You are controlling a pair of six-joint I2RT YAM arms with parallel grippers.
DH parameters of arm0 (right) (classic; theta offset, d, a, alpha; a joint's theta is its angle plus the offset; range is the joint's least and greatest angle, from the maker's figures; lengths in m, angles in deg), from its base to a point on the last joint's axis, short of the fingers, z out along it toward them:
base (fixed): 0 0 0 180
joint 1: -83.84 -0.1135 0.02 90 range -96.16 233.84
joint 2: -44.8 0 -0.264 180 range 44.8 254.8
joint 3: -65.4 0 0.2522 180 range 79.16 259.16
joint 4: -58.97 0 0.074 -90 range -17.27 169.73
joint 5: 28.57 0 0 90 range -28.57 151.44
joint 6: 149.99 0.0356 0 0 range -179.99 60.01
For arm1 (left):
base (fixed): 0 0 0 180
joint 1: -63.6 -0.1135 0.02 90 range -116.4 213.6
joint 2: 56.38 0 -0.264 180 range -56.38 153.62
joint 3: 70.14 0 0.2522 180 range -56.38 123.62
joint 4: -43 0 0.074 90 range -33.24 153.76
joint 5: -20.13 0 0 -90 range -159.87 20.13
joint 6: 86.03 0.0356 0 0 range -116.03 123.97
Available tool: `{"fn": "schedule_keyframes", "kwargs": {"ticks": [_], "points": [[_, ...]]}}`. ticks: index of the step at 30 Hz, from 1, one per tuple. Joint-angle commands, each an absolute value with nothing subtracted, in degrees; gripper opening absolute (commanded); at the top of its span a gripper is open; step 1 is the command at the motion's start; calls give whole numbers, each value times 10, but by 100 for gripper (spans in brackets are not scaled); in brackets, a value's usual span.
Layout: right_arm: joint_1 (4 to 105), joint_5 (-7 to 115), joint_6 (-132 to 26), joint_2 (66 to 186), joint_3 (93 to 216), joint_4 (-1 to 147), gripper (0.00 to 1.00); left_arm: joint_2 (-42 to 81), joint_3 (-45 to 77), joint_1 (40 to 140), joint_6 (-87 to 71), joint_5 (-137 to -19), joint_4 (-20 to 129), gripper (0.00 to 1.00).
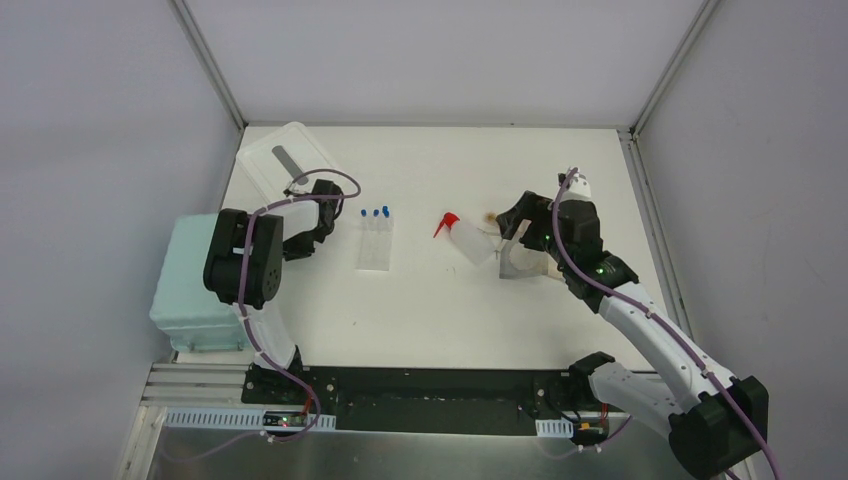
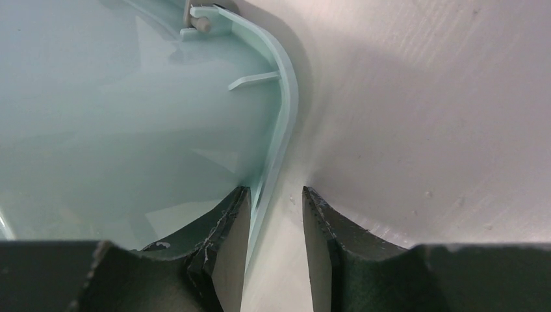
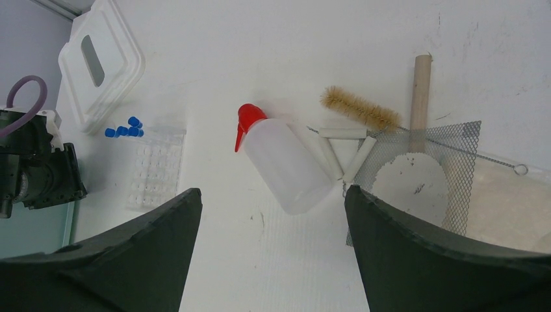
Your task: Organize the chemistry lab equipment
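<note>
Left pincer [image 2: 274, 193]: half spread, astride the bin wall [image 2: 286, 104], not yet pinching.
Advice: centre the wall in the gap before closing fully.
Right pincer [image 3: 273, 190]: spread wide, bottle [image 3: 289, 170] below it.

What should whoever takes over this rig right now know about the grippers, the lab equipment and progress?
Left gripper: open, jaws either side of the pale teal plastic bin's rim, not clamped.
Right gripper: open wide, empty, over the white squeeze bottle with red spout, lying on its side.
Clear rectangular tube rack mid-table; small blue-capped tubes at its far end.
Tan bristle brush, wooden-handled tool and grey wire mesh square lie beside the bottle.
Bin's white plastic lid off, far left.
Done: nothing visibly sorted. Left: all of it.
</note>
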State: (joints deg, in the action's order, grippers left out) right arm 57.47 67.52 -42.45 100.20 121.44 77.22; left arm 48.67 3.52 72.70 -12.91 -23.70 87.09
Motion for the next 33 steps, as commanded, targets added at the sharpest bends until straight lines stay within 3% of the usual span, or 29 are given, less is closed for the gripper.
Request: {"fn": "schedule_keyframes", "kwargs": {"ticks": [1, 3, 11, 15, 27, 33], "points": [[580, 667, -418, 990, 1215, 748, 84, 497, 46, 717, -123, -226, 889, 36], [581, 668, -417, 990, 1215, 749, 84, 500, 48, 716, -122, -233, 889, 35], [583, 677, -418, 987, 1217, 753, 84, 500, 55, 717, -124, -295, 890, 11], [585, 682, -418, 984, 1219, 757, 84, 488, 64, 722, -124, -321, 890, 6], [587, 704, -424, 966, 1219, 775, 84, 491, 135, 772, -130, -354, 892, 5], [587, 712, -424, 953, 1215, 784, 84, 487, 137, 777, -136, -346, 904, 10]]}}
